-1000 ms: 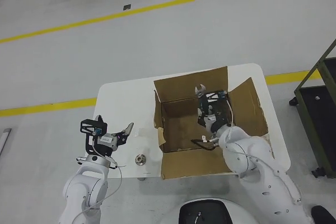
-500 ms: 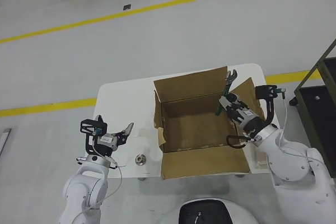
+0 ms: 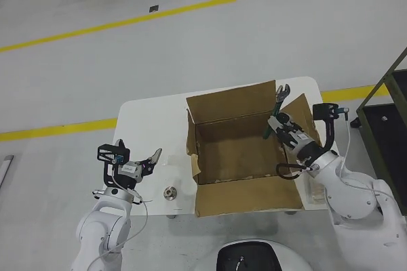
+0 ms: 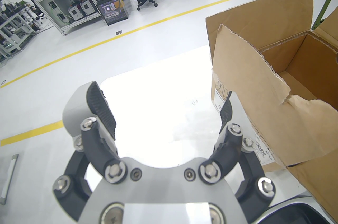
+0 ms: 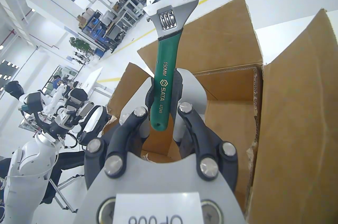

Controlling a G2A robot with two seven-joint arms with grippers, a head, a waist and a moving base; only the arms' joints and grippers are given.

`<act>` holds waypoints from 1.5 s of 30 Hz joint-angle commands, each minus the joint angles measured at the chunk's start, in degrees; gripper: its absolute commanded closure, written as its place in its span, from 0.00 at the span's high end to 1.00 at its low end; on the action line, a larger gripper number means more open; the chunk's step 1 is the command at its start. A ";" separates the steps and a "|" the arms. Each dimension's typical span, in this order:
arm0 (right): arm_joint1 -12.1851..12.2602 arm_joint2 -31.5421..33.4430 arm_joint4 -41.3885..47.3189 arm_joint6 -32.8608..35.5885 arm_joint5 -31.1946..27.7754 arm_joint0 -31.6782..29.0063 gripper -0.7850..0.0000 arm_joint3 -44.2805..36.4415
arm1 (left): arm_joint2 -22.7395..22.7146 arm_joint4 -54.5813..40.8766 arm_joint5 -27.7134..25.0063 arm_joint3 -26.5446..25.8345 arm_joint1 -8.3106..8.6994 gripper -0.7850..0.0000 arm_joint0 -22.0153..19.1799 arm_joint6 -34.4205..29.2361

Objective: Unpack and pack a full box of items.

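Clamping wrench (image 5: 167, 50) by handle, right end effector (image 5: 165, 87) over box (image 3: 230, 103) edge, head pointing straight outward, left end effector (image 4: 162, 97) spread, empty

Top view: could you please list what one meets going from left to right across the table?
left gripper → small round metal object → open cardboard box → green-handled wrench, held in the right gripper.

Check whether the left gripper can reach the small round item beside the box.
Probably yes. The left gripper is open and empty, the round item lies nearby on bare table, and the box stands off to one side, not between them.
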 commanded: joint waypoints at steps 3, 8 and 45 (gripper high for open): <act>0.41 4.09 1.96 -1.91 0.94 -1.60 0.00 -2.68 | 0.00 0.00 0.00 0.00 0.00 1.00 0.00 0.00; 1.13 11.83 4.70 -2.04 1.54 -5.37 0.00 -6.05 | 0.00 0.00 0.00 0.00 0.00 1.00 0.00 0.00; 5.75 20.66 -21.93 12.39 -2.32 -18.30 0.00 5.07 | 0.00 0.00 0.00 0.00 0.00 1.00 0.00 0.00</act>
